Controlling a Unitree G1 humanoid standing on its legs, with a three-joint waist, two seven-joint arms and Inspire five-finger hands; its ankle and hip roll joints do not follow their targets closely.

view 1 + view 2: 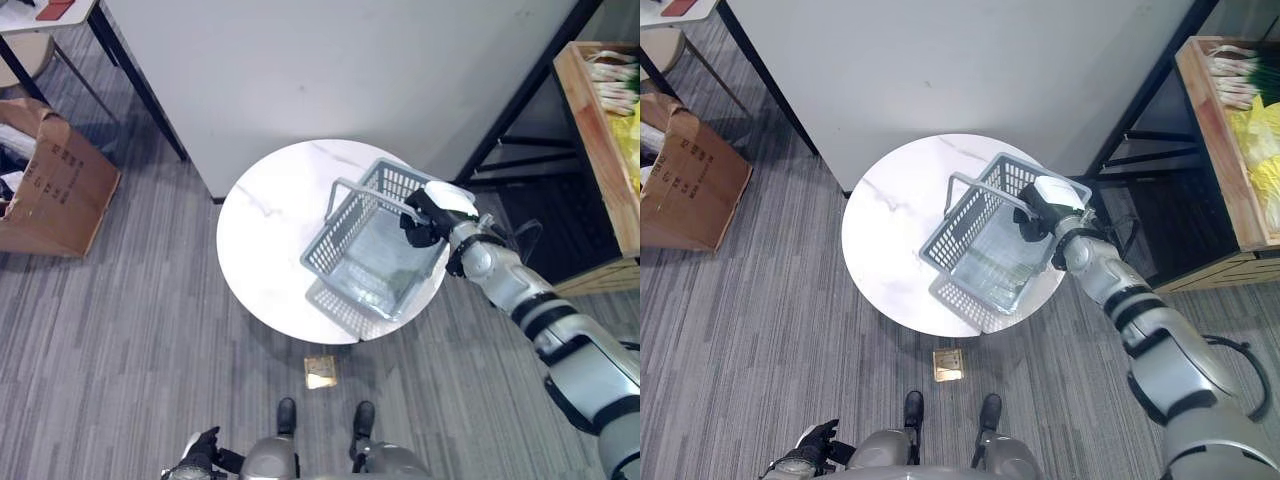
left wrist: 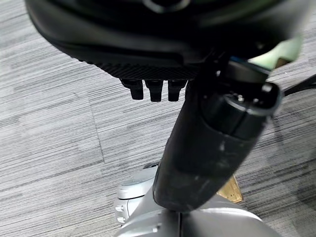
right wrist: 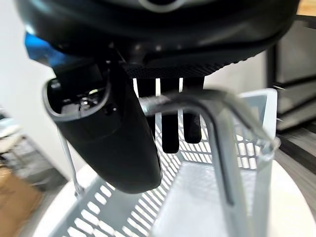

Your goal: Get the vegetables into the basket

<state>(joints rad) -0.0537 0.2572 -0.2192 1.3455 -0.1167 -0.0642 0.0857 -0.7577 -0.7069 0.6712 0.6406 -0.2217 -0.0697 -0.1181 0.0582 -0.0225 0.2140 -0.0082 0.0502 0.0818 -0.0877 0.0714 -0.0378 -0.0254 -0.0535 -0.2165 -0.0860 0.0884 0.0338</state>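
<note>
At the bottom left of the left eye view the left hand (image 1: 203, 447) is seen low beside the body, and in its own wrist view its fingers (image 2: 154, 90) are open with nothing inside them. In the middle of the frame stands the round white table (image 1: 268, 215), and on its right part the grey basket (image 1: 362, 262) is seen tilted, lifted at one side. The right hand (image 1: 428, 217) is clenched around the plastic handle (image 3: 217, 111) of the basket, with the fingers hooked over it in the right wrist view. The basket is seen to be empty; it is judged to be light and stiff, but it can swing on a thin handle, so the hold is best kept at the middle of the handle. At the upper right edge of the frame the vegetables (image 1: 1240, 82) are lying in a wooden crate (image 1: 1206, 120), well apart from the basket; the long stalks are judged soft and should be taken near their middle
</note>
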